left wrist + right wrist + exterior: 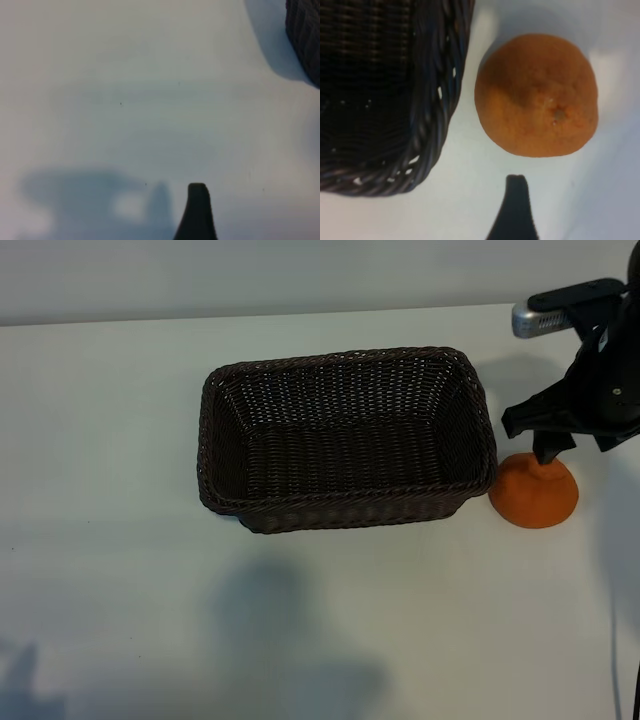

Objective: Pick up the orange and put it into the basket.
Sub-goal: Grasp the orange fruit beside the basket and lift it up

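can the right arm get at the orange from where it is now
Probably yes. The right gripper hangs open just above the orange, which sits on the table beside the basket. Nothing covers the fruit; only the basket's rim crowds one side.

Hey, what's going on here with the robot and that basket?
The right hand hangs open just above the orange, which sits on the white table right beside the empty wicker basket. Nothing is gripped yet. The left arm is out of the exterior view; its wrist camera shows bare table and a corner of the basket.
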`<state>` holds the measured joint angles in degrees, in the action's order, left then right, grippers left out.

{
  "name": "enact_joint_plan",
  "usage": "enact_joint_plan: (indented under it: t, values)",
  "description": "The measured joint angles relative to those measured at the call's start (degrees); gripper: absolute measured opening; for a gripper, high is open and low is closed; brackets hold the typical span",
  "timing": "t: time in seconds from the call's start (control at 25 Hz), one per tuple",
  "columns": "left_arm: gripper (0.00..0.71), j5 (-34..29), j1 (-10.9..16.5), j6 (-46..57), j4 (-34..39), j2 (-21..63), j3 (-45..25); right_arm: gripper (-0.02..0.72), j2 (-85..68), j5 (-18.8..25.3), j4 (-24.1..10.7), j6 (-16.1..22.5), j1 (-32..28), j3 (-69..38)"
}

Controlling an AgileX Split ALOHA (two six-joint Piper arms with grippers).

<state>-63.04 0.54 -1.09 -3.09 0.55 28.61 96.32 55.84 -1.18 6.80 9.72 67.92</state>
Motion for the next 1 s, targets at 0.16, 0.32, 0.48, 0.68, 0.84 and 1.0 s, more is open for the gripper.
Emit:
enact_joint_plan:
  t: [0.16, 0.32, 0.48, 0.68, 0.84, 1.0]
  values:
    - [0.596, 0.2, 0.0, 0.0, 0.0, 0.0, 0.0, 0.57, 2.7, -0.8, 0.4, 0.0, 0.0, 0.0]
    - [0.596, 0.4, 0.0, 0.0, 0.0, 0.0, 0.0, 0.57, 4.8, -1.6, 1.2, 0.0, 0.0, 0.0]
    - [0.596, 0.4, 0.0, -0.1, 0.0, 0.0, 0.0, 0.57, 6.4, -3.3, 1.2, -0.1, 0.0, 0.0]
    - [0.596, 0.4, 0.0, -0.3, 0.0, 0.0, 0.0, 0.57, 9.1, -4.1, 1.2, -0.9, 0.0, 0.0]
    - [0.595, 0.4, 0.0, -0.3, 0.0, 0.0, 0.0, 0.57, 11.2, -5.6, 1.8, -1.2, 0.0, 0.1]
    - [0.595, 0.4, 0.0, -0.3, 0.0, 0.0, 0.0, 0.556, 13.3, -6.4, 1.9, -1.3, 0.0, 0.1]
